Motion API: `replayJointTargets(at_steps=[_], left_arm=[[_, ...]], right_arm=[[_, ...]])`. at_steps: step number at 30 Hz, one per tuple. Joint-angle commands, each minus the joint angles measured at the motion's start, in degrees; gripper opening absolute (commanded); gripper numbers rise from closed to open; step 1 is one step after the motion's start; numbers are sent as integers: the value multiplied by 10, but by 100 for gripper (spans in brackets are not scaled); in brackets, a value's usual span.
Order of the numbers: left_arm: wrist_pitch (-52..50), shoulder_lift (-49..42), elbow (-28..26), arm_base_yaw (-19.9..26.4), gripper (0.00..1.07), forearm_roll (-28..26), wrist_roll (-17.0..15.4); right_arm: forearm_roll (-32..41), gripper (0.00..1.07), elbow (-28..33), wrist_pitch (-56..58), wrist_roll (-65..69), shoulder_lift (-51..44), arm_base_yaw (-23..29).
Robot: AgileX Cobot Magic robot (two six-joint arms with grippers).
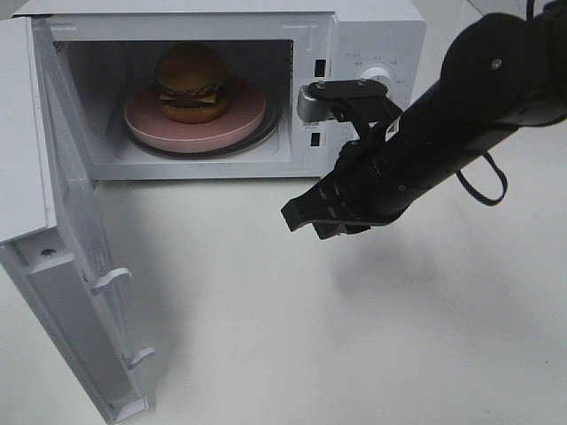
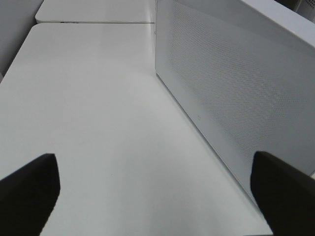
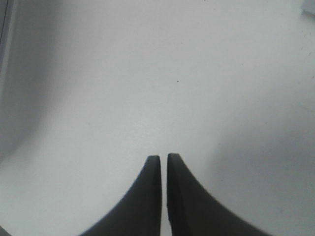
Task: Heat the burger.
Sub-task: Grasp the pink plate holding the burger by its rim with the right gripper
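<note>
The burger [image 1: 191,83] sits on a round pink plate [image 1: 239,122] inside the open white microwave [image 1: 372,27]. My right gripper [image 1: 299,216] hangs in front of the microwave's control panel, below and right of the cavity, over bare table. In the right wrist view its two dark fingers [image 3: 150,196] stand pressed together with nothing between them, so my right gripper [image 3: 163,158] is shut and empty. My left gripper [image 2: 156,169] is open, its dark fingertips [image 2: 29,189] wide apart over white table beside the microwave's perforated side wall [image 2: 231,83]. The left arm does not show in the high view.
The microwave door [image 1: 53,257] is swung wide open toward the front left, with its latch hooks [image 1: 111,280] sticking out. A control knob [image 1: 376,74] sits on the panel behind my right arm. White tabletop [image 1: 292,336] stretches across the front.
</note>
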Motion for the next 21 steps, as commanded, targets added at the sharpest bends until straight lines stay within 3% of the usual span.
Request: replayJointTargets(at_steps=[1,6,8,11,13,21], left_arm=[[-6,-3,0,1,98,-1,-1],[-6,-3,0,1,98,-1,-1],[-6,-3,0,1,98,-1,-1],[-6,-3,0,1,98,-1,-1],[-6,-3,0,1,98,-1,-1],[-6,-3,0,1,98,-1,-1]], right_arm=[[-48,3,-25,43,-55,-4,-1],[-103,4,-54,85,-132,-4,-1],[-138,4,-78,103,-234,-4,-1],[-141,4,-82,103,-255,-4,-1],[-155,5,-93,100,-364,-3,-1],[-198,8,-99,87,-515,-3,-1]])
